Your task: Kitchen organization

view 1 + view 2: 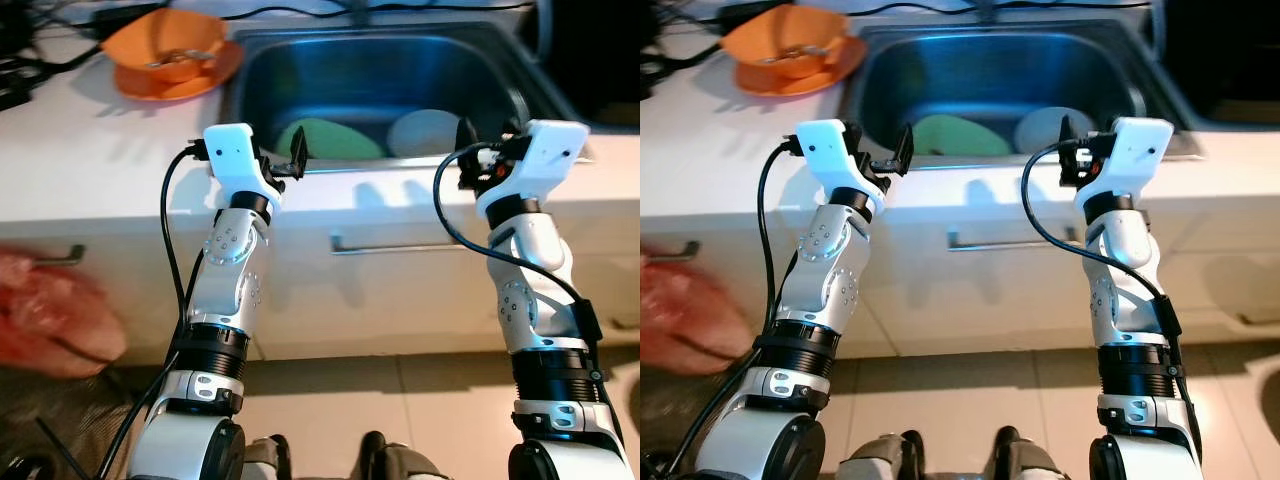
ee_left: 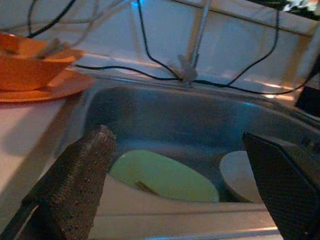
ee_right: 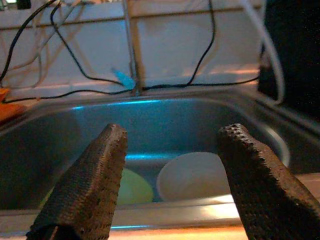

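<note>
Now both your claws, the left claw [image 1: 285,160] and the right claw [image 1: 487,140], hang spread wide and empty at the sink [image 1: 262,70] edge, so pinch the hard, probably slippery green plate [image 1: 328,140] lying inside it by its rim.

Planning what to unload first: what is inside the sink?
Inside the sink lie a green plate and a white bowl, side by side. Their near edges are hidden by the sink's front rim, and so is the sink floor nearest the robot.
</note>
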### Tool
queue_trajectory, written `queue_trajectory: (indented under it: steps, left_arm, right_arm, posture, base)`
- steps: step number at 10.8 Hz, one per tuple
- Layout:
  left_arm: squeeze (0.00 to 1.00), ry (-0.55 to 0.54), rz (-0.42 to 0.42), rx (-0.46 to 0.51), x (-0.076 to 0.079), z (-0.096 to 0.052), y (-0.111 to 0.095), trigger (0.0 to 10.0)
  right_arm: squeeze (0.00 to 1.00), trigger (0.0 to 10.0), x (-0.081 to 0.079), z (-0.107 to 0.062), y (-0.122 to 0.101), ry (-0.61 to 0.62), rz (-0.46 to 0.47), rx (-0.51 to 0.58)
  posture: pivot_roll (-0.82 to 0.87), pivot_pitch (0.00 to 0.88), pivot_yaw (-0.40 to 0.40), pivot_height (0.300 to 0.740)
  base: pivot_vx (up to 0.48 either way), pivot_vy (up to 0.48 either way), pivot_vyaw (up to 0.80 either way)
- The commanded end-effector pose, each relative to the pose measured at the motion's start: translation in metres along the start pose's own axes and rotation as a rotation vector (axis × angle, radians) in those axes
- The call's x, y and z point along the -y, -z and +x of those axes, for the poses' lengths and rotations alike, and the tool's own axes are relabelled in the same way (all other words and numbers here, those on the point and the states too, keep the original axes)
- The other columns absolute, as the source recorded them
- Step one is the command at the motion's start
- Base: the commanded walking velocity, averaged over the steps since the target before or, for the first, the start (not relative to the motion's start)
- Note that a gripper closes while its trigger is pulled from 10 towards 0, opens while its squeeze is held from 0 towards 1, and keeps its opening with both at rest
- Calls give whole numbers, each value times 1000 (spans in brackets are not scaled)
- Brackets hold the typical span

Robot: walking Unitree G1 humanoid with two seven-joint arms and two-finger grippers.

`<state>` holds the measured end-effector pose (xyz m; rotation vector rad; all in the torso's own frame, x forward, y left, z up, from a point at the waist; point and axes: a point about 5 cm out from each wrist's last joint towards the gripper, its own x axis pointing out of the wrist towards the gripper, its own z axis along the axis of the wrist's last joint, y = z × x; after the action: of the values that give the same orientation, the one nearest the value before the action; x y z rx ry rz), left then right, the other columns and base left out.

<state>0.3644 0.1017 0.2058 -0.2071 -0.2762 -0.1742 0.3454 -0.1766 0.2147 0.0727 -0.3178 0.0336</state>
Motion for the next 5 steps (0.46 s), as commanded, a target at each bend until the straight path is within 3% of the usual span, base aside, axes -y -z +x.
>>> queue_trajectory:
  steps: [1,5]
  left_arm:
    - [0,1,19,6,0,2,-2,10000]
    - [0,-40,-5,14,2,-2,3,10000]
  right_arm:
    - [0,10000,1,0,-1,14,-5,17]
    - [0,10000,6,5,-7,-30,-48,9]
  posture:
    - [-25,144,66,740]
    - [-70,124,-13,740]
  base:
    - [0,0,0]
    - [0,0,0]
